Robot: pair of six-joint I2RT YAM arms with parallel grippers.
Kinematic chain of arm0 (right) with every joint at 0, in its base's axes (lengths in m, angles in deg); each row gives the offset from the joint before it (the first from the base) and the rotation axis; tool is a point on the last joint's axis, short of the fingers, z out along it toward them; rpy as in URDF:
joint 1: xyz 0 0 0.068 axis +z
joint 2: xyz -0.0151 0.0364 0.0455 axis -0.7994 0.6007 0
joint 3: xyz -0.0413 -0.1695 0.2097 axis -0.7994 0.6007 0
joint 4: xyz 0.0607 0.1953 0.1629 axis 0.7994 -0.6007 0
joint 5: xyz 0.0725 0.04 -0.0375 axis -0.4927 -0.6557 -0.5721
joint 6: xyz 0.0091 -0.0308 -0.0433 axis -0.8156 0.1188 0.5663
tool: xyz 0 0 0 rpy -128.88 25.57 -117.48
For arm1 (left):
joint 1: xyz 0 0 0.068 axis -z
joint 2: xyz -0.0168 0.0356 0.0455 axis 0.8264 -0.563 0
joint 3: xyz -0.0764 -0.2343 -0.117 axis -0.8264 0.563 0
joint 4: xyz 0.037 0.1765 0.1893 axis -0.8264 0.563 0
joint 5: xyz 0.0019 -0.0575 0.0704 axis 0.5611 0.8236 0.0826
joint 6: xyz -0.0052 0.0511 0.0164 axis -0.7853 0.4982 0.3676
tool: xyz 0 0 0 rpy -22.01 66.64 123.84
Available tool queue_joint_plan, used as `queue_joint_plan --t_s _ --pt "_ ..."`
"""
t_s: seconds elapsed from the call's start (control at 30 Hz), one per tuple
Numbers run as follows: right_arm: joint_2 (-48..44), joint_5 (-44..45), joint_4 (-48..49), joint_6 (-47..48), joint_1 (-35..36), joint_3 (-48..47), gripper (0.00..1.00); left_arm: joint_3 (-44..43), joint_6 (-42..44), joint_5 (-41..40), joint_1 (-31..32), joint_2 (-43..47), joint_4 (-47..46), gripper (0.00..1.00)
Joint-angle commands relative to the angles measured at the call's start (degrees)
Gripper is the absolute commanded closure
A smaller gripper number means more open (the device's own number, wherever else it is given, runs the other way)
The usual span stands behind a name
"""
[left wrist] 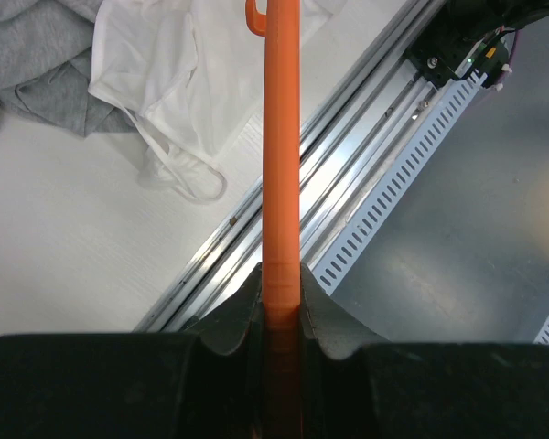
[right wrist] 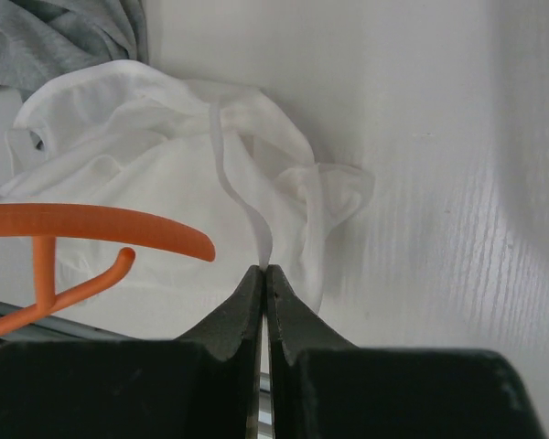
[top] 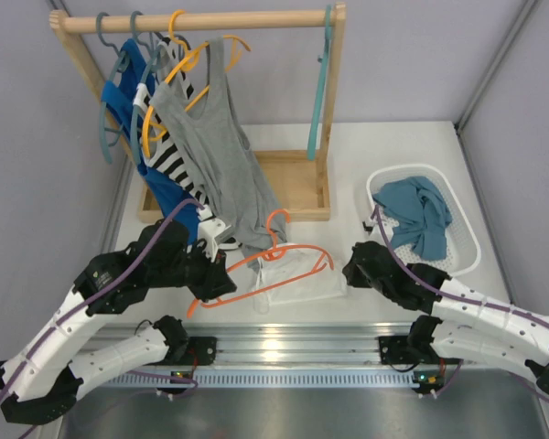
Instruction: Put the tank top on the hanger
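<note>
The white tank top (top: 297, 285) lies crumpled on the table near the front edge; it also shows in the left wrist view (left wrist: 178, 82) and the right wrist view (right wrist: 156, 183). The bright orange hanger (top: 276, 256) is held just above it. My left gripper (left wrist: 281, 293) is shut on the hanger's arm (left wrist: 281, 165), at the left end in the top view (top: 212, 285). My right gripper (right wrist: 265, 272) is shut on a narrow strap of the tank top (right wrist: 242, 197), at the garment's right edge (top: 349, 273).
A wooden rack (top: 201, 20) at the back holds a grey tank top (top: 215, 146), a teal-blue garment (top: 128, 96), a striped garment and other hangers. A white basket (top: 467, 238) with a teal cloth (top: 421, 215) stands at the right. A metal rail (top: 284, 343) runs along the front.
</note>
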Motion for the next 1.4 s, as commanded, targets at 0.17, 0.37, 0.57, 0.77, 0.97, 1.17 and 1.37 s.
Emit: queue_joint_plan --t_s 0.17,0.37,0.57,0.77,0.97,1.17,1.37 --pt "-0.74 0.29 -0.81 3.35 -3.39 -5.61 1.0 0.43 -0.29 1.94 -0.11 -1.8 -1.04 1.0" --pt "-1.54 0.37 -2.04 4.49 -3.56 -9.21 1.0 3.94 -3.1 4.31 0.07 -2.41 -7.18 1.0" --pt "-1.62 -0.68 -2.83 5.2 -3.48 -11.93 1.0 9.21 -6.08 4.57 0.33 -1.53 -17.2 1.0" --pt "-1.18 -1.64 -3.71 6.25 -3.56 -15.01 1.0 19.22 -12.05 4.31 0.51 1.36 -32.4 1.0" --pt "-0.48 -3.14 -4.15 6.69 -3.48 -17.04 1.0 30.48 -16.8 5.09 0.59 6.89 -47.76 1.0" --pt "1.01 -3.84 -4.42 7.22 -3.48 -18.44 1.0 36.99 -18.39 6.94 0.68 8.66 -56.66 1.0" --pt "2.5 -4.11 -3.98 7.13 -3.39 -19.41 1.0 40.51 -17.87 8.53 1.47 6.29 -66.24 1.0"
